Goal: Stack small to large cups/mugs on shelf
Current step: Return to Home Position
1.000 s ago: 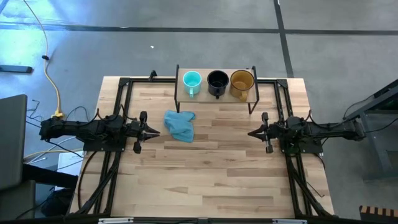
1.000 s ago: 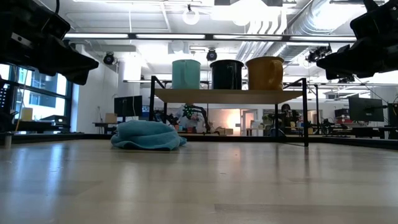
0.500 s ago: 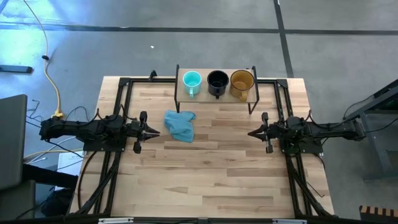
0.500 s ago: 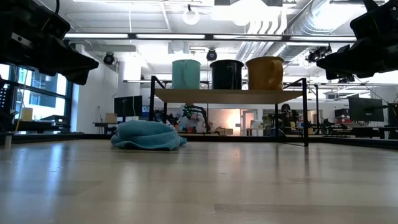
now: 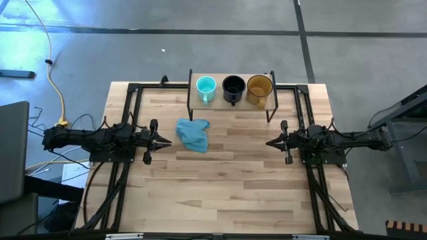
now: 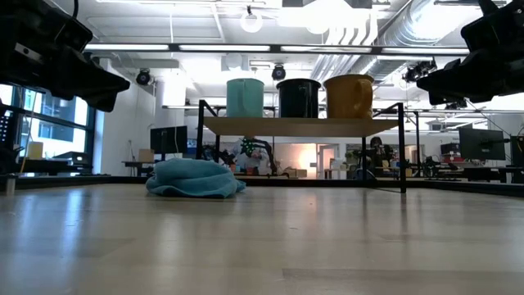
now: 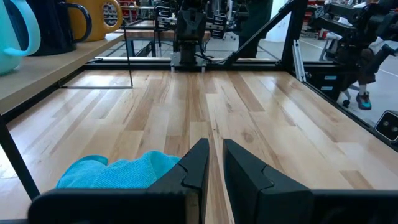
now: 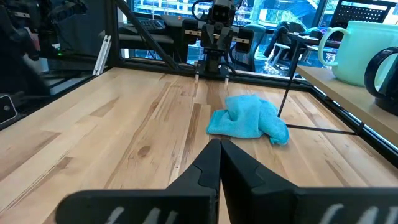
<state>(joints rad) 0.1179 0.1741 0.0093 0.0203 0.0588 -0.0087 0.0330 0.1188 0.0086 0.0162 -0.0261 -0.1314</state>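
Observation:
Three mugs stand upright in a row on the shelf (image 5: 221, 102) at the table's far middle: a turquoise mug (image 5: 205, 86), a black mug (image 5: 233, 86) and an amber mug (image 5: 259, 87), each resting on its base. My left gripper (image 5: 168, 141) hovers level at the table's left, pointing right; the left wrist view shows a narrow gap between its fingers (image 7: 214, 144). My right gripper (image 5: 269, 142) hovers level at the table's right, pointing left, with its fingers shut (image 8: 219, 143). Neither holds anything.
A crumpled blue-teal cloth (image 5: 193, 133) lies on the tabletop just in front of my left gripper, near the shelf's left legs. Black frame rails (image 5: 130, 100) run along the table's left and right sides. Bare wood fills the table's middle and near half.

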